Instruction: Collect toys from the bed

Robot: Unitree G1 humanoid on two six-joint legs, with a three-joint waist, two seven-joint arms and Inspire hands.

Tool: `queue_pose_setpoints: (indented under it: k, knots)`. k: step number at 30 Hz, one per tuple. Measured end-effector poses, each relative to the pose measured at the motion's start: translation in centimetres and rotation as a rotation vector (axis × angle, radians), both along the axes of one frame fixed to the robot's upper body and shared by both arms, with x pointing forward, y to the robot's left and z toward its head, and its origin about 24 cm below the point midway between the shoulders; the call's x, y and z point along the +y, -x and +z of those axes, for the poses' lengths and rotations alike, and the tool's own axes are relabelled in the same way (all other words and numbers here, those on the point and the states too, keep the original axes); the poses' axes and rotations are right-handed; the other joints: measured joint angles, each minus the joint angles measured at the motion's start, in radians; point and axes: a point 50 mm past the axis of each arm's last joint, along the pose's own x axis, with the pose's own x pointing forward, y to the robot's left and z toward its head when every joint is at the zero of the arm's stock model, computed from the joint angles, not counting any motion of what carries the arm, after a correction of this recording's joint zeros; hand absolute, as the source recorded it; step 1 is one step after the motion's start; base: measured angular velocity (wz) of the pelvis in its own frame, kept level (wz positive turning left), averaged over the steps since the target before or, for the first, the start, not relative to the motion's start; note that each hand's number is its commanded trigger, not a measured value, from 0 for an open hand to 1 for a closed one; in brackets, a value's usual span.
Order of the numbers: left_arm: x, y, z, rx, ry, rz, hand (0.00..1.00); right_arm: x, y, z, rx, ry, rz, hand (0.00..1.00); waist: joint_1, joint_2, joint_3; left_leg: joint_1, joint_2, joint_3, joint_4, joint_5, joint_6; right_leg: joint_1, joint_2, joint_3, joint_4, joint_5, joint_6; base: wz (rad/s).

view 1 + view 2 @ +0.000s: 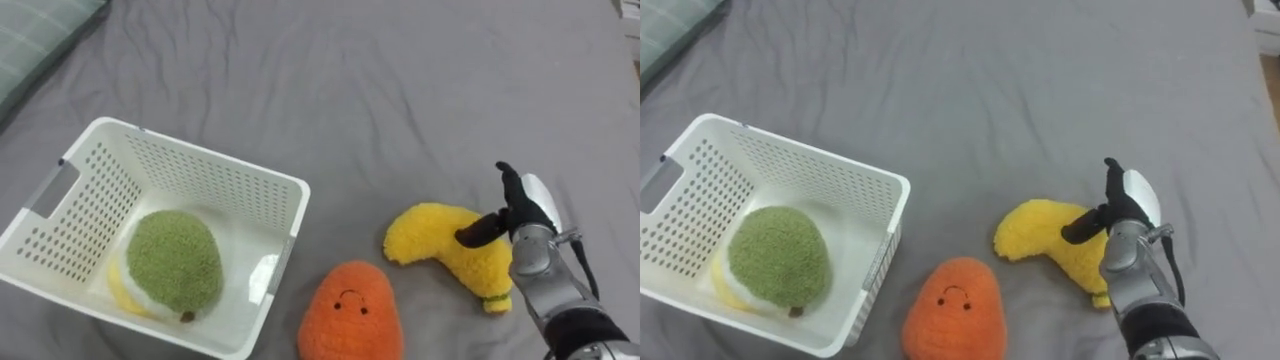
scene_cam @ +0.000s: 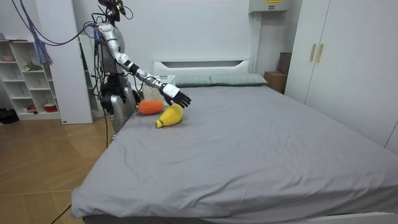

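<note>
A wide bed (image 1: 420,90) with a grey sheet fills the room, and the robot stands at its side edge, near the pillows. Close to this edge sits a white perforated plastic basket (image 1: 200,152). It holds a round green plush toy (image 1: 172,262) that lies over something yellow (image 1: 120,292), perhaps another toy. An orange plush toy with a small face (image 1: 350,315) lies beside the basket. The curved yellow plush toy (image 1: 435,240) lies further along the edge. The right hand (image 1: 522,212) hovers over its end with fingers spread and grips nothing.
</note>
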Motion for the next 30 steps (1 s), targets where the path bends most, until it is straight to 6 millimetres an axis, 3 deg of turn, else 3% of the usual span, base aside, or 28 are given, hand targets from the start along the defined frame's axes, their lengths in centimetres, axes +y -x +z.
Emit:
queue_pose_setpoints:
  k: [7, 14, 16, 17, 19, 24, 30]
  knots:
    - [-0.4, 0.1, -0.2, 0.02, 0.004, -0.04, 0.0, 0.4, 1.3, -2.0, 0.124, 0.048, 0.05, 0.0, 0.014, 0.004, 0.0067, -0.004, 0.002, -0.003, 0.0, 0.0, 0.0, -0.003, -0.001, -0.004, -0.001, 0.0, 0.0, 0.01]
    - [-0.5, -1.0, 0.0, -0.011, -0.013, -0.062, 0.0, 0.7, 1.6, -2.5, 0.168, 0.094, 0.106, 0.0, 0.014, 0.005, 0.0051, -0.029, 0.001, -0.008, -0.001, 0.001, 0.0, -0.03, 0.0, -0.008, 0.001, 0.001, -0.001, 0.01]
    - [-0.5, -1.4, 0.1, -0.019, -0.013, -0.064, 0.0, 0.9, 1.6, -2.5, 0.175, 0.103, 0.12, 0.56, 0.014, 0.004, 0.0047, -0.032, 0.0, -0.009, 0.0, 0.001, 0.0, -0.033, -0.001, -0.009, 0.001, 0.001, -0.001, 0.0]
    - [-0.4, -1.3, 0.1, -0.016, -0.016, -0.063, 0.0, 1.1, 1.6, -2.6, 0.186, 0.11, 0.141, 0.74, 0.015, 0.002, 0.0036, -0.031, 0.001, -0.008, 0.0, 0.002, 0.0, -0.032, -0.001, -0.009, 0.0, 0.001, -0.001, -0.05]
    - [-0.3, -1.2, 0.1, -0.012, -0.018, -0.061, 0.0, 1.2, 1.6, -2.8, 0.208, 0.123, 0.17, 1.0, 0.017, -0.001, 0.0017, -0.03, 0.002, -0.012, 0.0, 0.002, 0.0, -0.032, -0.001, -0.013, -0.001, 0.001, -0.001, -0.02]
    - [-0.2, -1.2, 0.1, -0.012, -0.018, -0.061, 0.0, 1.1, 1.7, -2.8, 0.22, 0.132, 0.174, 1.0, 0.024, -0.01, -0.0043, -0.026, 0.002, -0.013, 0.002, 0.002, 0.0, -0.026, -0.002, -0.016, -0.001, 0.001, -0.001, 0.0]
    - [-0.2, -1.3, 0.1, -0.016, -0.014, -0.065, 0.0, 1.2, 2.1, -3.3, 0.276, 0.128, 0.195, 1.0, 0.041, -0.013, -0.0037, -0.008, 0.0, -0.024, 0.01, 0.002, 0.0, 0.003, -0.003, -0.027, -0.001, 0.001, -0.002, 0.06]
